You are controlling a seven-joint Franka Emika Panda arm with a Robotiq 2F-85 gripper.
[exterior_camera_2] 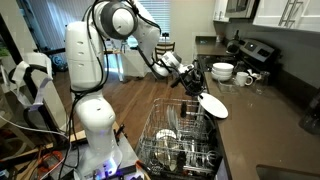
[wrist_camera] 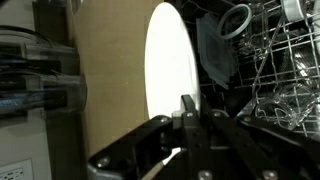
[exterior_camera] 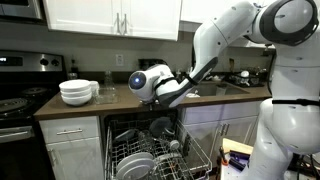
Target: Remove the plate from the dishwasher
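In an exterior view the white arm (exterior_camera_2: 100,60) is reaching in from the left over the open dishwasher (exterior_camera_2: 180,140), whose wire rack is standing pulled out. The fingers (exterior_camera_2: 196,91) are pinching shut on the rim of the plate (exterior_camera_2: 213,105), which is hanging tilted above the rack's right side, just beside the surface (exterior_camera_2: 270,110). Further right, stacked white bowls (exterior_camera_2: 222,71) are sitting on that surface near the stove (exterior_camera_2: 255,50).
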